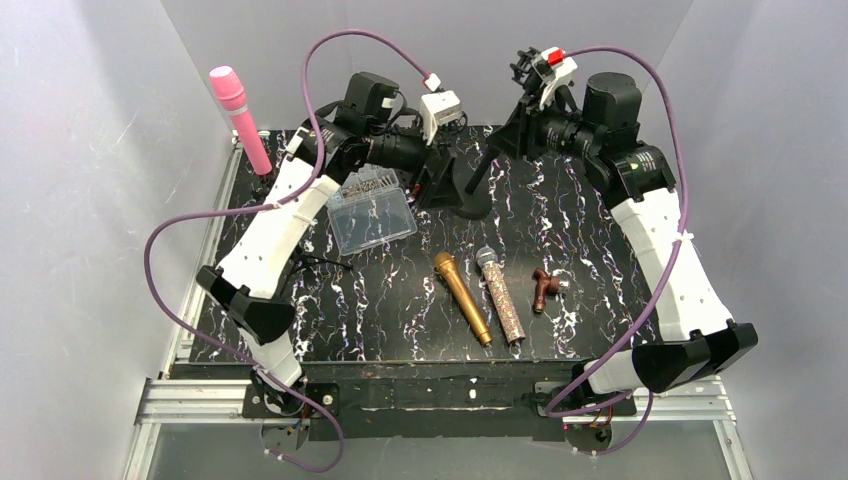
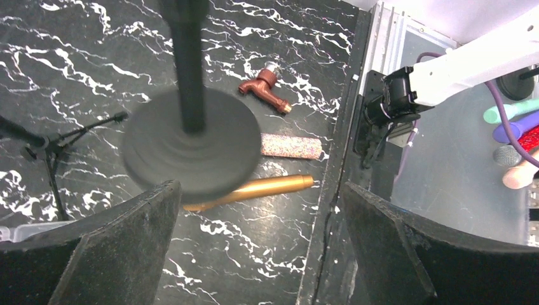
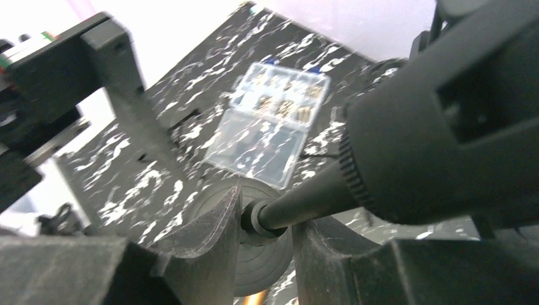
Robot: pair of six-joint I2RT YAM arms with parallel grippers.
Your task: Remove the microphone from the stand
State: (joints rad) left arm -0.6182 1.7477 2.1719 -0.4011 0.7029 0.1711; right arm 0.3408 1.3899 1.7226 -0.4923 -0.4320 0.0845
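Observation:
A black stand with a round base [image 1: 475,207] rises at the back middle of the table. At its top, my right gripper [image 1: 508,140] is shut on a black microphone. In the right wrist view the fingers [image 3: 216,235] press both sides of the microphone's tapered handle [image 3: 305,200], with the stand's base [image 3: 264,267] blurred beyond. My left gripper [image 1: 437,185] hangs open just left of the stand. In the left wrist view its jaws [image 2: 260,190] stand wide apart, short of the base [image 2: 191,152] and touching nothing.
A gold microphone [image 1: 462,297], a glittery microphone [image 1: 500,295] and a brown tap [image 1: 545,288] lie in front of the stand. A clear plastic box [image 1: 370,212] sits to the left. A pink microphone [image 1: 240,118] stands upright at the far left edge. A small tripod [image 2: 51,149] lies nearby.

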